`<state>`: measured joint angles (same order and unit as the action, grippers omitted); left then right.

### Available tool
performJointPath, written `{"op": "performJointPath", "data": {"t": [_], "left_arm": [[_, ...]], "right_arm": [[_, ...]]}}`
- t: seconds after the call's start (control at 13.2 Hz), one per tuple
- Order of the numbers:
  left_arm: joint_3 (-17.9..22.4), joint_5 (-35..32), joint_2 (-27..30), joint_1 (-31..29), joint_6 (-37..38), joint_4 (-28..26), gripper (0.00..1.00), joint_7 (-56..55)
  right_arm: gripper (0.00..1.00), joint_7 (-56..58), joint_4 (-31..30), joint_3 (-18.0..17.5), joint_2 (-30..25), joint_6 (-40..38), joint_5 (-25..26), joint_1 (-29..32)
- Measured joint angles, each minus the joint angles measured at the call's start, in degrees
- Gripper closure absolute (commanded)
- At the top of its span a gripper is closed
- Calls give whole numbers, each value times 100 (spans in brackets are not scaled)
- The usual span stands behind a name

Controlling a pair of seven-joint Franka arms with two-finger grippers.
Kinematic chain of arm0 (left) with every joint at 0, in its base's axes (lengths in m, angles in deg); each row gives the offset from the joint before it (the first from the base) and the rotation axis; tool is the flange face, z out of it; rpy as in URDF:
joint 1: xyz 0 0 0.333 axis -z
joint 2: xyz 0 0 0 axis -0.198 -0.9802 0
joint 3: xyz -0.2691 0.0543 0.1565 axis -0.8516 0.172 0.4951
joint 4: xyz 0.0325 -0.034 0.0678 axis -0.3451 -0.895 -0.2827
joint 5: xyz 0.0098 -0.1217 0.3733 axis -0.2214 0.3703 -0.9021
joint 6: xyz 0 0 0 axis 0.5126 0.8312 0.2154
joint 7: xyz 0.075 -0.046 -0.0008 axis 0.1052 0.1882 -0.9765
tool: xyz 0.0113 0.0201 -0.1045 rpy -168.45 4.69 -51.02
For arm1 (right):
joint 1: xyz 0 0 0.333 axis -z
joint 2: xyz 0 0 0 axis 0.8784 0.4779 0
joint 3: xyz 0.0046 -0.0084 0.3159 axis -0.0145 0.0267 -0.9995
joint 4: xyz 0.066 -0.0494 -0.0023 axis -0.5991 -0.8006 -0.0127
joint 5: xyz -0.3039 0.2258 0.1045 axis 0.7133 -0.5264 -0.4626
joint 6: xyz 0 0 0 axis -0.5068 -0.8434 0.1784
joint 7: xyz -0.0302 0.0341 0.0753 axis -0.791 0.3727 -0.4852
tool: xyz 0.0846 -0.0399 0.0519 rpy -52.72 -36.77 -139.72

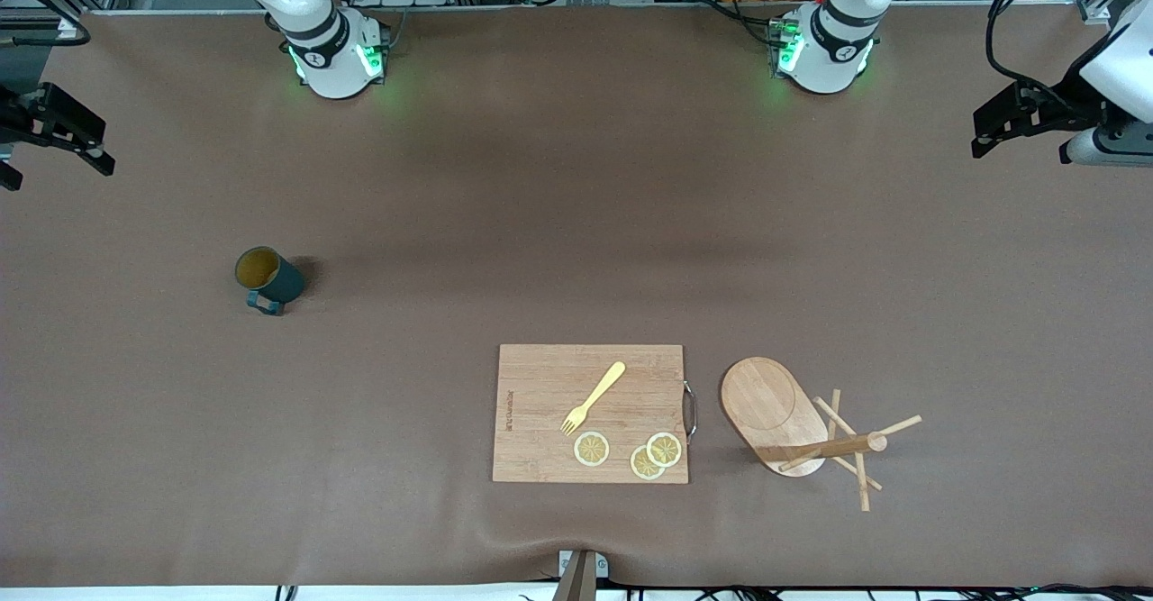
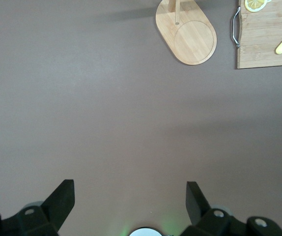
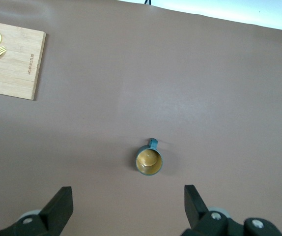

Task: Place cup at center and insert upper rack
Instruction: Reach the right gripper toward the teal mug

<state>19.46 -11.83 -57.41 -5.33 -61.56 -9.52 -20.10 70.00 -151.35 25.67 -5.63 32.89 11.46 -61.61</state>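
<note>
the front and left wrist views show the rack [image 1: 793, 425] tipped over; left gripper [image 2: 130, 199] and right gripper [image 3: 128, 201] gape, with the cup [image 3: 149, 161] under the right.

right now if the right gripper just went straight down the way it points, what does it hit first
Probably bare table. The right gripper hangs open, pointing down at the brown surface, and the cup stands upright just ahead of the gap between its fingers, not squarely under them. Depth is unclear, so it might clip the cup's rim.

Wooden upper rack [image 1: 775, 412]; matt table [image 1: 540, 223]
</note>
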Motion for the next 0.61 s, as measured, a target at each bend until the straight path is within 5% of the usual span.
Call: {"op": "performJointPath", "data": {"t": [0.61], "left_arm": [[-4, 0, 0, 7, 0, 0, 0, 0]], "right_arm": [[0, 1, 1, 24, 8, -456, 13, -2]]}}
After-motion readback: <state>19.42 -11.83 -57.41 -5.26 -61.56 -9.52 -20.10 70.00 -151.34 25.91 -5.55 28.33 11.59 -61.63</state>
